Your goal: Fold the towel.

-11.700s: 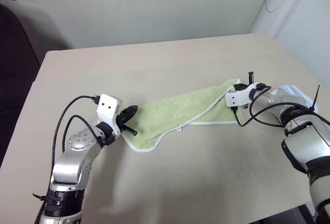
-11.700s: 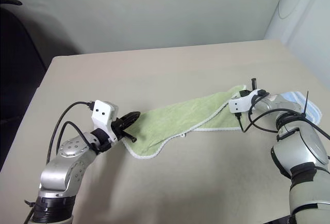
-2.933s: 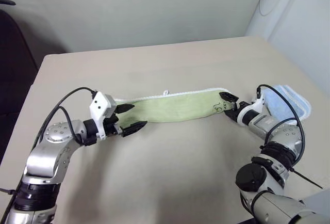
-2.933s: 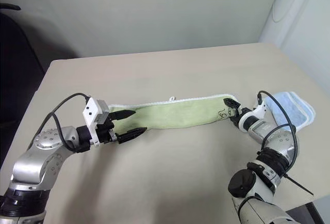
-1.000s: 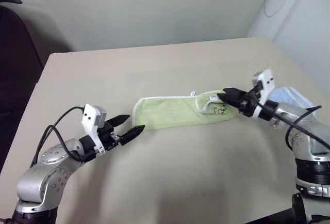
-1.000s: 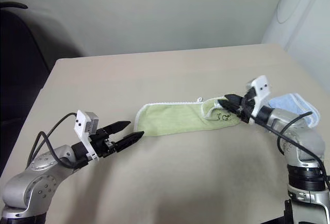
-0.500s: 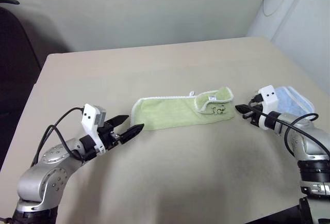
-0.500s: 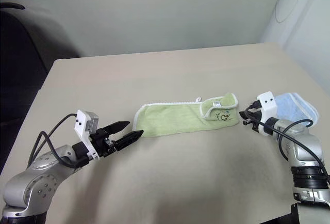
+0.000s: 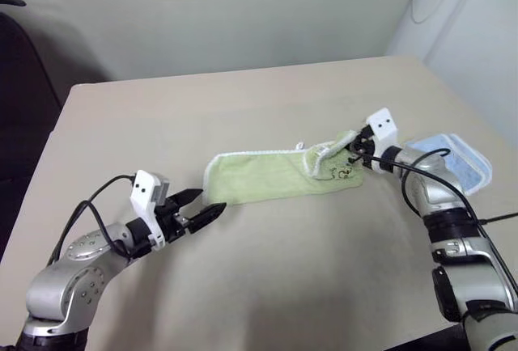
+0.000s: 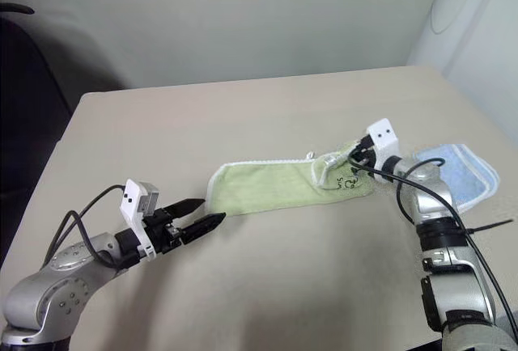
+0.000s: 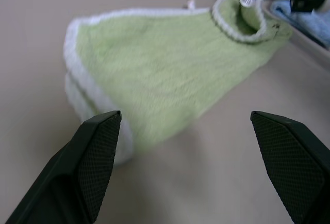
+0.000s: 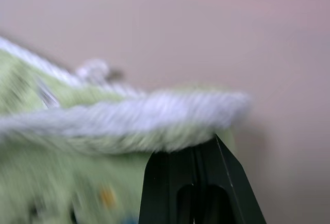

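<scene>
Two hands in play. Right hand (image 9: 354, 150) sits pinched together at the curled-up end of the green towel (image 9: 267, 175), centre-right of frame; whether cloth is actually caught, can't tell. Left hand (image 9: 201, 209), fingers spread apart, hovers just off the towel's other end, lower left. Blue towel (image 9: 455, 158) lies at far right on the surface (image 9: 243, 286). Judgement: confirm both layers are gripped, carry the end low across, align the white edging.
</scene>
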Tool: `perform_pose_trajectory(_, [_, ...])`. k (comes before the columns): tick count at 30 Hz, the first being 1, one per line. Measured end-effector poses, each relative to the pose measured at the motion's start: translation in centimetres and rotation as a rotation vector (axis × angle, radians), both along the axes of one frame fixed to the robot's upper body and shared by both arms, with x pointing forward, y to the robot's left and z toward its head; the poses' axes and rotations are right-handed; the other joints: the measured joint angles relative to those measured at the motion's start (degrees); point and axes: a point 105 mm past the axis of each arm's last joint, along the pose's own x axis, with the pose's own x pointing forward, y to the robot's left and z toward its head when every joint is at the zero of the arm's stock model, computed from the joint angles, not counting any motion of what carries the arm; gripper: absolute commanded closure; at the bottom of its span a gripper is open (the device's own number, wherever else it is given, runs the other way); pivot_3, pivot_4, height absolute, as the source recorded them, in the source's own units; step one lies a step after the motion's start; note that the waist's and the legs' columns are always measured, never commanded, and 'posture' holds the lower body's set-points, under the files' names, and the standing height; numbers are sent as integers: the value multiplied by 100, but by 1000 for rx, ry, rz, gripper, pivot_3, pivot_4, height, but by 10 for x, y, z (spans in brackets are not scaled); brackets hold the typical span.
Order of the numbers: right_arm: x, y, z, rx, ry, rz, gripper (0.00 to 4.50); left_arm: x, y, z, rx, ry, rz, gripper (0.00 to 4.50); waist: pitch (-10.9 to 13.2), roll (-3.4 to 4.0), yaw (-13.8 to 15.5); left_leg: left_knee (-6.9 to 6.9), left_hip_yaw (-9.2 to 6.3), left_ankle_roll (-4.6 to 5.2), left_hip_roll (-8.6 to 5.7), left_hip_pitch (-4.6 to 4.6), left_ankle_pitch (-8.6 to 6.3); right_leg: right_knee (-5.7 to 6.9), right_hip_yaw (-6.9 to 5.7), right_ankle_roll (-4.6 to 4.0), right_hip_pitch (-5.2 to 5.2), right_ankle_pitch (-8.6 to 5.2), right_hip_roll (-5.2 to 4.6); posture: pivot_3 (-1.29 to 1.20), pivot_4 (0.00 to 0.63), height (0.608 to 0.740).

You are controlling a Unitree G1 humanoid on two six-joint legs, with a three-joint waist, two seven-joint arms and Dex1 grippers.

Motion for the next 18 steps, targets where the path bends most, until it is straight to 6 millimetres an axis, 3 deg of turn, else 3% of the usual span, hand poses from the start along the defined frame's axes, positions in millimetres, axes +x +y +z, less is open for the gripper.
perform_pose_trajectory(5, [-1, 24, -8, -5, 14, 77, 4463, -3, 1, -4, 2, 14, 11, 118, 0, 0, 3, 2, 1, -1, 0, -3, 0, 2, 1, -43, 0, -23, 0, 0, 150, 735])
perform_pose_trajectory(9, [2, 31, -20, -59, 37, 89, 4463, -7, 3, -6, -20, 41, 21, 118, 0, -1, -7, 4, 2, -5, 0, -3, -3, 2, 1, -48, 0, -19, -1, 0, 150, 735])
perform_pose_trajectory(13, [1, 37, -42, -98, 79, 89, 4488, -11, 6, 2, -160, 73, 55, 59, 1, 1, -9, 2, 2, -10, 1, -4, -6, 7, 0, -49, -2, -18, -1, 0, 150, 735])
perform_pose_trajectory(18, [2, 36, -44, -69, 50, 60, 4488, -20, 4, -1, -344, 202, 114, 59, 1, 1, -8, 4, 4, -13, 1, 2, -8, 7, -1, -50, 5, -19, -1, 0, 150, 735])
